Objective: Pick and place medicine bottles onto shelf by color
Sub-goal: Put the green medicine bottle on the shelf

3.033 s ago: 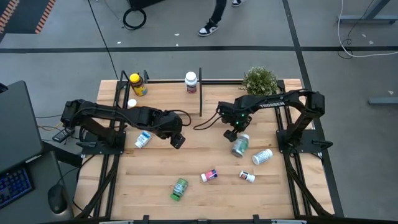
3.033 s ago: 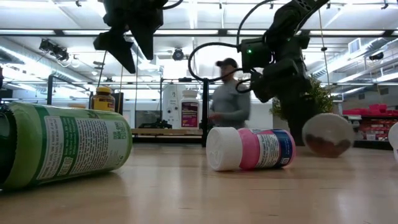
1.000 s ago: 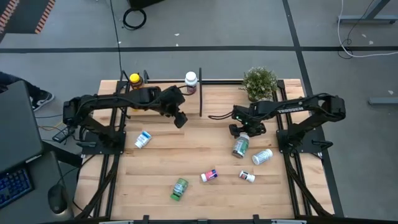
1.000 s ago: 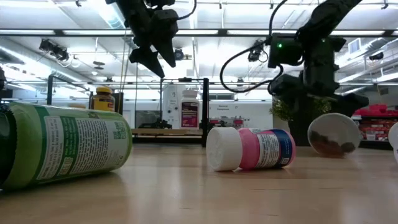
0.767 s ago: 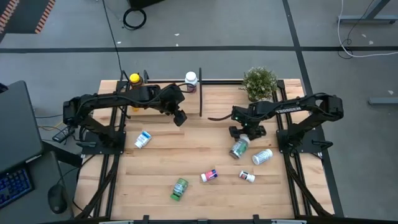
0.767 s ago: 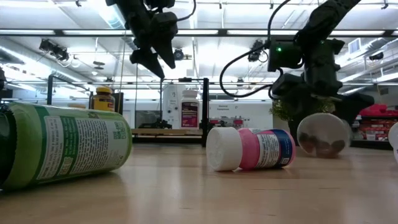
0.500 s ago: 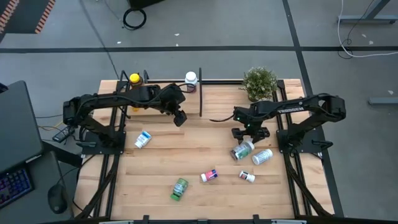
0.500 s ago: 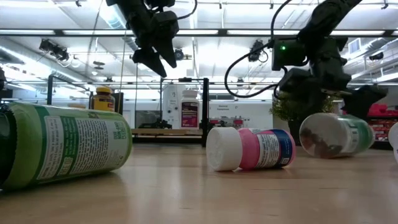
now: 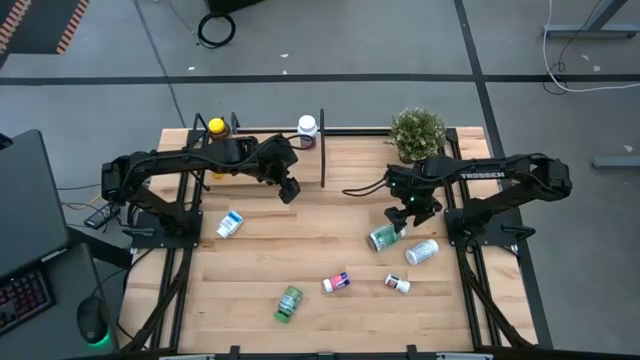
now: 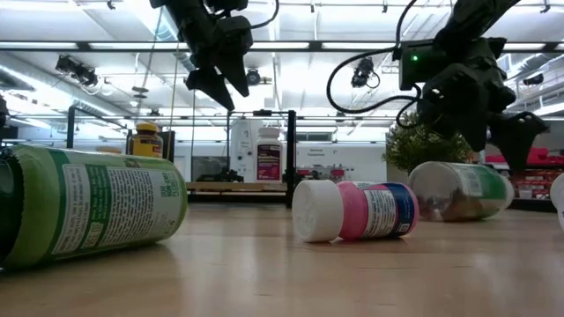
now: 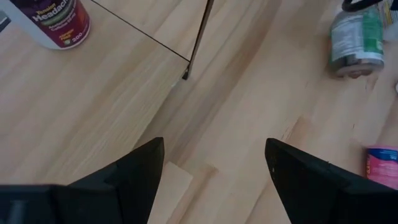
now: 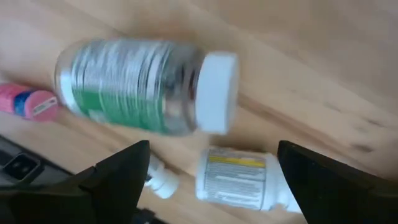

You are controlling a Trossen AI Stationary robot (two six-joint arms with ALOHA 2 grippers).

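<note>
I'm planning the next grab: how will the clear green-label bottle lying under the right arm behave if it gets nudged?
The green-label bottle lies on its round side on the smooth table, so it will probably roll. It looks only partly filled, so likely light. The open right end effector sits just above it, and the plastic may slip under an off-centre pinch.

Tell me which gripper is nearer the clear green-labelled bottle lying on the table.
Right. The right gripper hovers open just above that bottle; the left gripper hangs open far across the table by the shelf.
</note>
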